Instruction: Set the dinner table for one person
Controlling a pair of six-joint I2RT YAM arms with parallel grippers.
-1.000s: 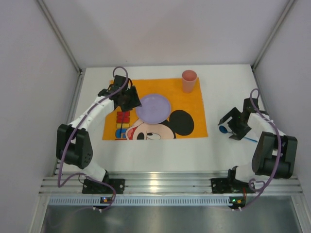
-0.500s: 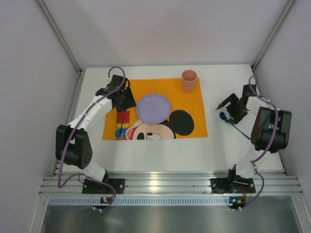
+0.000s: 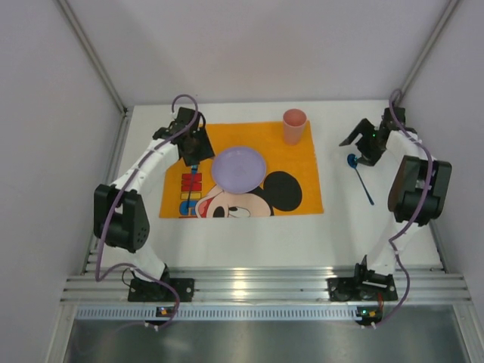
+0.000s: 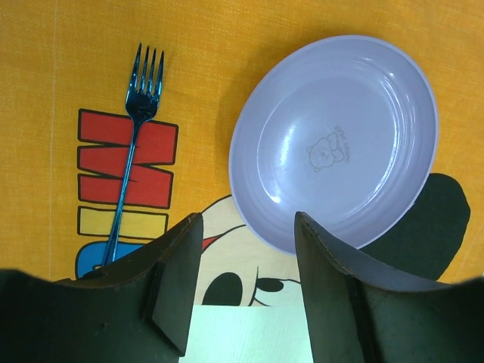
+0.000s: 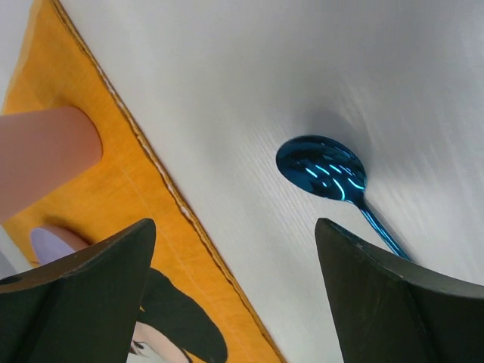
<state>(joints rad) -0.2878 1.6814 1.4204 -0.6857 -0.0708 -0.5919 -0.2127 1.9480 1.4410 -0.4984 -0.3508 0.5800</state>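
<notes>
On the white dinner table (image 3: 340, 227) lies an orange mouse-print placemat (image 3: 295, 162). On it are a lavender plate (image 3: 239, 168), a pink cup (image 3: 294, 125) at its far edge, and a blue fork (image 4: 132, 151) left of the plate (image 4: 336, 144). A blue spoon (image 3: 352, 160) lies on the bare table right of the mat. My left gripper (image 3: 190, 144) hangs open and empty over the mat's far left (image 4: 248, 227). My right gripper (image 3: 364, 140) is open and empty, just beyond the spoon (image 5: 321, 168), with nothing between its fingers (image 5: 234, 227).
A silver ridged rail (image 3: 249, 283) runs along the table's near edge, with both arm bases on it. Grey walls close in the left, right and far sides. The cup (image 5: 45, 147) stands close to the mat's far right corner.
My right gripper swung toward the far right corner; the spoon shifted farther away with it and now lies free. My left gripper drew back a little toward the far left.
</notes>
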